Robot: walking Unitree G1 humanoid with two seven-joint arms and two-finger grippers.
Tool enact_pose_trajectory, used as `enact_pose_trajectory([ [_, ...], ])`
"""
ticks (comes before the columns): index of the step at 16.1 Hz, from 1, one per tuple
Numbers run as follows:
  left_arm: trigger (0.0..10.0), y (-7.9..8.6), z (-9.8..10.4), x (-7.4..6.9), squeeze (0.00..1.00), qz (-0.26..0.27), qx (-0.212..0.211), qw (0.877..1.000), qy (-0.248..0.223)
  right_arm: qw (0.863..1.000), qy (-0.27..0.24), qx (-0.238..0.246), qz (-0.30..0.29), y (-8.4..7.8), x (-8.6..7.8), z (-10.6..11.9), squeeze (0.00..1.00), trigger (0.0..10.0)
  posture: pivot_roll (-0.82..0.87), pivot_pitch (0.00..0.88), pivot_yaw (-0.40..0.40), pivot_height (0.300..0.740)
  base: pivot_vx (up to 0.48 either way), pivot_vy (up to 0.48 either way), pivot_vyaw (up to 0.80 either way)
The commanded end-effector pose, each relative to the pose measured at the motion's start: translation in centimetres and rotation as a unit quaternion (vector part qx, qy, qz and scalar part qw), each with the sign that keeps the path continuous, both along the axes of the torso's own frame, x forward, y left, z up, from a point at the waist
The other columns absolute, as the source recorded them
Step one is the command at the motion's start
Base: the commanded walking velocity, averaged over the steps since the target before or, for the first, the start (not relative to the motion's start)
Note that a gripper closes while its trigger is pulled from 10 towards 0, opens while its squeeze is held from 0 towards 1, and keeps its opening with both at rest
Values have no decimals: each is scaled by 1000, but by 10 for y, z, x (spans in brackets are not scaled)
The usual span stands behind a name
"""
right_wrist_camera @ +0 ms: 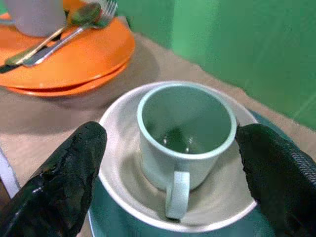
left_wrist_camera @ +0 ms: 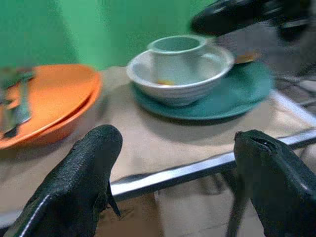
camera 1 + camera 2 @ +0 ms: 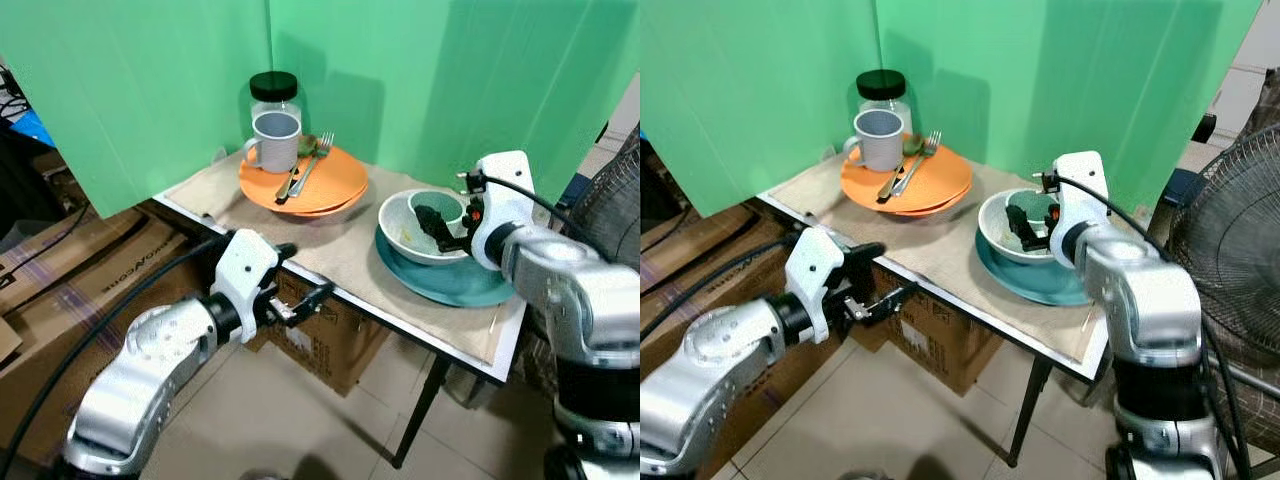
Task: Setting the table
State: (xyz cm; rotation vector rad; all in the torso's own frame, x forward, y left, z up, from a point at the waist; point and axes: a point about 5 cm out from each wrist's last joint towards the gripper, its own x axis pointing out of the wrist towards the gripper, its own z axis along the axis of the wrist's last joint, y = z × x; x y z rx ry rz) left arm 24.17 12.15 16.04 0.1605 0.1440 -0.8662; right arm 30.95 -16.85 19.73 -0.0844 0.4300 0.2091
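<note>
Your left gripper (image 3: 300, 285) is hovering nearest the camera, just off the near edge of the table (image 3: 440, 350) and a little above its top, with its jaws standing wide and holding nothing. Your right gripper (image 1: 173, 163) is reaching over the far right side, its two fingers spread wide on either side of the pale green cup (image 1: 186, 133), not touching it as far as the wrist view shows.

That cup is sitting upright inside the white bowl (image 3: 400, 228), and the bowl is resting on the teal plate (image 3: 470, 285). Further back on your left, a grey mug (image 3: 275, 140), a fork (image 3: 312, 160) and a spoon (image 1: 59, 27) are lying on the stacked orange plates (image 3: 335, 185), with a black-lidded jar (image 3: 273, 92) just behind.

You are probably dealing with glazed ceramic here: stiff, fairly light when empty, slick under rubber fingers and liable to chip if knocked. You should be squeezing across the round wall just below the rim, away from the handle (image 1: 176, 195), which is pointing toward your wrist. Lifting straight up matters, since dragging sideways could be shifting the loose bowl on its plate.
</note>
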Motion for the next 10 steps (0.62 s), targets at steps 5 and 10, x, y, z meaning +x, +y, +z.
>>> enact_pose_trajectory([
  [5,10000,-7,0,-7,0,-71,13,997,36,994,103,17,-20,-2,6,0,0,9608,141,0,23,740,0,0,0],
  [10,10000,-1,-2,-8,0,-76,24,996,51,989,144,15,-20,5,7,-11,0,0,146,0,22,740,0,0,0],
])
